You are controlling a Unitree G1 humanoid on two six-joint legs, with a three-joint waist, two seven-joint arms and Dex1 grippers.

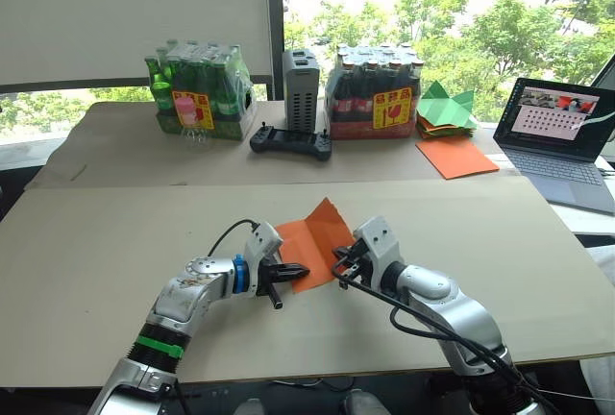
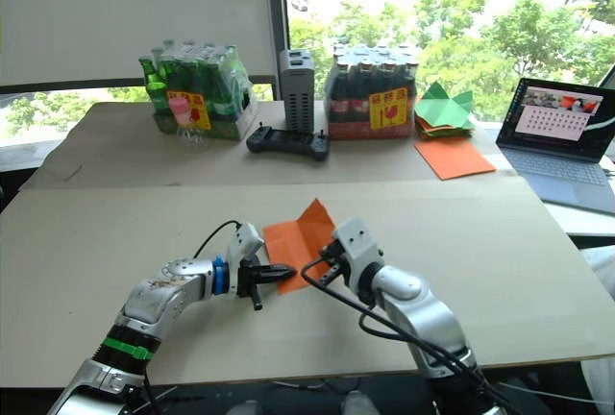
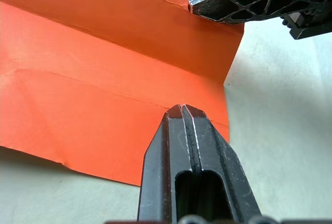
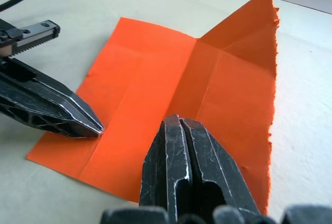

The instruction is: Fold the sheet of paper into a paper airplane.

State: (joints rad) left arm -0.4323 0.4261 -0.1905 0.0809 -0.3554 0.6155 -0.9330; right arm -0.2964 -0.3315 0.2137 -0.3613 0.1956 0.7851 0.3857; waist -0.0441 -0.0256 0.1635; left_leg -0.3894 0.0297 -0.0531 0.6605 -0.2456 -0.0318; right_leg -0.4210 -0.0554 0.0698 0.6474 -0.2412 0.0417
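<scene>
Both grippers clenched, fingers pressed together with nothing between them: left gripper (image 1: pixel 284 274) with its tip down on the near left part of the sheet of paper (image 1: pixel 315 238), right gripper (image 1: pixel 344 263) with its tip on the near right edge. Orange sheet lying mostly flat near the middle of the table (image 1: pixel 96 242), a bit closer to the near edge. Long crease lines running across it, and the far right corner folded up into a standing point. Looks like only the start of a paper airplane: creases made and one corner turned, but no pointed nose yet, no wings, most folds probably left to do. Farther off, toward the far edge: green bottle pack (image 1: pixel 200 93), grey box (image 1: pixel 300 89), dark bottle pack (image 1: pixel 375 96), black controller (image 1: pixel 291 141) lying in front of them. Near the far right corner: green paper shapes (image 1: pixel 446 108), a bigger smooth orange sheet (image 1: pixel 456 157), then a laptop (image 1: pixel 562 139) open at the right edge. Big window (image 1: pixel 432 12) behind, with green trees outside and a white blind (image 1: pixel 135 16) pulled down on the left.
</scene>
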